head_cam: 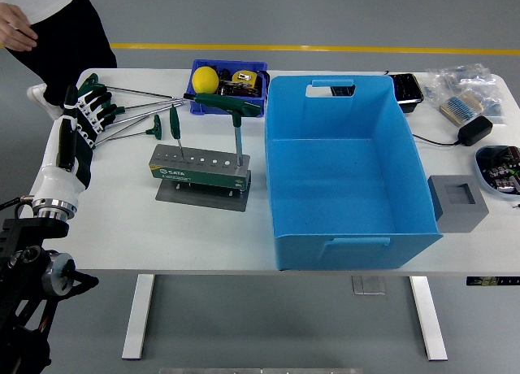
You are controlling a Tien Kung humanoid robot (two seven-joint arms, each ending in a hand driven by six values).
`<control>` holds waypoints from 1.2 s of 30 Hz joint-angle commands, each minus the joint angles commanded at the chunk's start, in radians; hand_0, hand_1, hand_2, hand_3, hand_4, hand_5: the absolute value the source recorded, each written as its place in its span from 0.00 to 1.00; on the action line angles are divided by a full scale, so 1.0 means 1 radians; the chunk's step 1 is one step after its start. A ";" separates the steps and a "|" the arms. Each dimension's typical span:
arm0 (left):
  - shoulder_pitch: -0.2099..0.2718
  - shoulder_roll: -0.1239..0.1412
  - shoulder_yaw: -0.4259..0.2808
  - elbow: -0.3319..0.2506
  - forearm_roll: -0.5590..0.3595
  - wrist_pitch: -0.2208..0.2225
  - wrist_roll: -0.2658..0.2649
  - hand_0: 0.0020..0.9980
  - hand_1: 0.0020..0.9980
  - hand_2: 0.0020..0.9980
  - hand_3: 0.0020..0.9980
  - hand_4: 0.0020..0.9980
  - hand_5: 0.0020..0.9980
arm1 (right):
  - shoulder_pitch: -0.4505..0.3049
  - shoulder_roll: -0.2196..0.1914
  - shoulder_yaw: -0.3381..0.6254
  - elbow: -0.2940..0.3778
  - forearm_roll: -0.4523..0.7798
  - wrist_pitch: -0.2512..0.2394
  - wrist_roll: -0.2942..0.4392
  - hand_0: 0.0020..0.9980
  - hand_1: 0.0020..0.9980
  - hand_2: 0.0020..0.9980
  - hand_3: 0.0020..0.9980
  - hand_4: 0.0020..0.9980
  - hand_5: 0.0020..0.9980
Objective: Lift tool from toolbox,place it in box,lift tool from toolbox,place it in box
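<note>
At the left edge of the table, your left hand rests with fingers extended and relaxed, holding nothing.

Just beyond its fingertips you see several green-handled T-wrenches lying loose on the table, shafts pointing away to the right. Farther to the right of the hand stands the tool rack, with one small T-wrench upright in a hole near its left end and a large T-wrench upright near its right end. Past the rack, well apart from the hand, sits the big blue box, open at the top. Beyond the rack is a small blue bin holding a yellow ball. A person stands at the far left corner. Your right hand does not appear.
</note>
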 joint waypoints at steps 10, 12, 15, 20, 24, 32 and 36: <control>-0.040 0.032 0.040 -0.002 0.045 -0.001 0.004 0.85 0.87 0.94 0.87 1.00 0.93 | -0.002 0.001 0.007 -0.001 0.000 0.000 -0.001 0.65 0.64 0.72 0.56 0.81 0.75; -0.052 0.042 0.049 -0.007 0.080 0.002 0.004 0.85 0.87 0.94 0.87 1.00 0.93 | -0.002 0.002 0.004 -0.002 0.002 0.000 -0.002 0.65 0.64 0.72 0.56 0.81 0.75; -0.075 0.062 0.064 -0.025 0.184 0.014 0.007 0.90 0.92 0.98 0.91 1.00 0.88 | -0.002 0.004 0.000 -0.001 0.003 0.000 -0.003 0.65 0.64 0.72 0.56 0.81 0.75; -0.109 0.094 0.102 -0.085 0.374 0.034 0.022 0.95 0.97 1.00 0.95 1.00 0.83 | -0.001 0.005 -0.010 -0.001 0.009 0.000 -0.003 0.65 0.64 0.72 0.56 0.81 0.75; -0.155 0.126 0.179 -0.140 0.542 0.081 0.067 0.95 0.97 1.00 0.95 1.00 0.83 | -0.001 0.006 -0.007 -0.001 0.007 0.001 -0.004 0.65 0.64 0.72 0.56 0.81 0.75; -0.391 0.193 0.509 -0.106 0.880 0.108 0.285 1.00 1.00 1.00 1.00 1.00 0.74 | 0.010 0.002 -0.008 -0.001 0.002 0.002 -0.006 0.65 0.65 0.72 0.56 0.81 0.75; -0.487 0.178 0.647 -0.050 1.038 0.084 0.358 1.00 1.00 1.00 1.00 1.00 0.74 | 0.010 0.003 -0.012 0.000 0.010 0.003 -0.005 0.65 0.65 0.72 0.56 0.81 0.75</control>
